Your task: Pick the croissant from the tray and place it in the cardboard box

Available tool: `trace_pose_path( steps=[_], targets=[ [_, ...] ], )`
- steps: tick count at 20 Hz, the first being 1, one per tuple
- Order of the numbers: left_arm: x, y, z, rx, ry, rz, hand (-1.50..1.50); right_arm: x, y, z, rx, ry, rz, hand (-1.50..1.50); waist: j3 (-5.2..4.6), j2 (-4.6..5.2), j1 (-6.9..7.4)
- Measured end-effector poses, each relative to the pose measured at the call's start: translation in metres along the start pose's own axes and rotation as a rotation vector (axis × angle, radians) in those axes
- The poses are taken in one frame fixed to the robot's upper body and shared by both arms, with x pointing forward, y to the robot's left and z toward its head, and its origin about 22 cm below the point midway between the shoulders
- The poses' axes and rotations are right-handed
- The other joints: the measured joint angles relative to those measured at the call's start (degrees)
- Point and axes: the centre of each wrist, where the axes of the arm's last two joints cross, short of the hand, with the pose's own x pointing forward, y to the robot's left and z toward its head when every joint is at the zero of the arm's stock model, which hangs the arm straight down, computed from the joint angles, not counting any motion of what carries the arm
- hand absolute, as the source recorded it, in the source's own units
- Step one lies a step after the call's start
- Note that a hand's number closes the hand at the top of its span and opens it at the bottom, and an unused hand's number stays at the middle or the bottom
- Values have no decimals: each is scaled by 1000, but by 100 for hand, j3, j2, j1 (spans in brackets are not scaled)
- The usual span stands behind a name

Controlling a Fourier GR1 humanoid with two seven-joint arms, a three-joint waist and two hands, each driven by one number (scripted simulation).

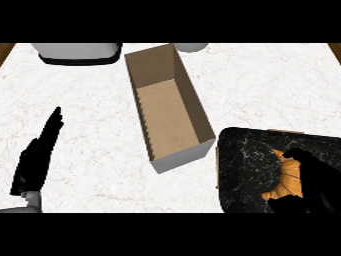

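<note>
A black marbled tray [247, 160] lies at the lower right of the counter. On it sits an orange-brown croissant [287, 177], partly covered by my right hand [320, 182]. That hand's fingers and thumb curl around the croissant from above. An open cardboard box [165, 107], long and narrow, stands in the middle of the counter just left of the tray; its inside shows nothing. My left hand [36, 157] rests at the lower left with fingers straight, pointing away from me.
A grey and black appliance [78, 52] stands at the back left edge. A small white object [191, 47] sits behind the box. White marble counter [77, 100] spreads between my left hand and the box.
</note>
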Motion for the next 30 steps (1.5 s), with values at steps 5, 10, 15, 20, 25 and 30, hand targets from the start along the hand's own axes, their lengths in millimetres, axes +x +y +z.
trace_pose_path(
  steps=[5, 10, 15, 20, 25, 30],
  targets=[
    [-2, 4, -1, 5, 2, 0, 0, 14, 4, 40, -68, -21, 38, 150, 10, 5, -9],
    [2, 0, 4, -1, 6, 3, 0, 22, -24, 60, -163, -29, 33, 150, 21, 10, 5],
    [7, 4, 0, -1, 3, 0, 0, 39, -52, 79, -259, -178, -144, 150, 24, 11, 15],
    [10, 1, 1, -4, -5, -4, 0, 61, -80, 94, -328, -355, -327, 150, 24, 16, 55],
    [2, 0, 1, -6, -6, 1, 0, 90, -97, 104, -346, -478, -414, 150, 21, 20, 59],
    [5, 3, 0, -8, -2, 1, 0, 130, -118, 98, -347, -518, -446, 150, 20, 23, 84]
  ],
)
